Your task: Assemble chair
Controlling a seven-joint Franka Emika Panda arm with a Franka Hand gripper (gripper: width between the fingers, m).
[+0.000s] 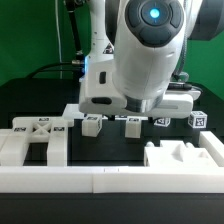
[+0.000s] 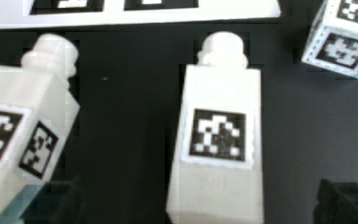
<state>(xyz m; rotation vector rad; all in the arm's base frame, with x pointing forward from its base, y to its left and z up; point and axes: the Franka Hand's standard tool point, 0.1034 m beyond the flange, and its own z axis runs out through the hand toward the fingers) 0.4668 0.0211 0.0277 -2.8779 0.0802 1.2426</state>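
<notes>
The chair lies in separate white tagged parts on the black table. In the wrist view a long peg-ended chair leg [image 2: 220, 130] runs straight between my fingers [image 2: 51, 205], and my gripper [image 2: 197, 206] is open and straddles its blunt end without touching it. A second leg [image 2: 25, 110] lies tilted beside it, and a small tagged block [image 2: 345, 42] sits apart from both. In the exterior view the gripper [image 1: 137, 110] hangs low over a leg [image 1: 132, 125], with another leg [image 1: 92, 125] at the exterior view's left. A cross-braced frame part [image 1: 35, 135] lies further left.
The marker board [image 2: 149, 8] lies just beyond the peg ends of the legs. Small tagged blocks [image 1: 197, 119] stand at the exterior view's right. A notched white part [image 1: 185, 155] and a long low white rail [image 1: 100, 182] run along the front.
</notes>
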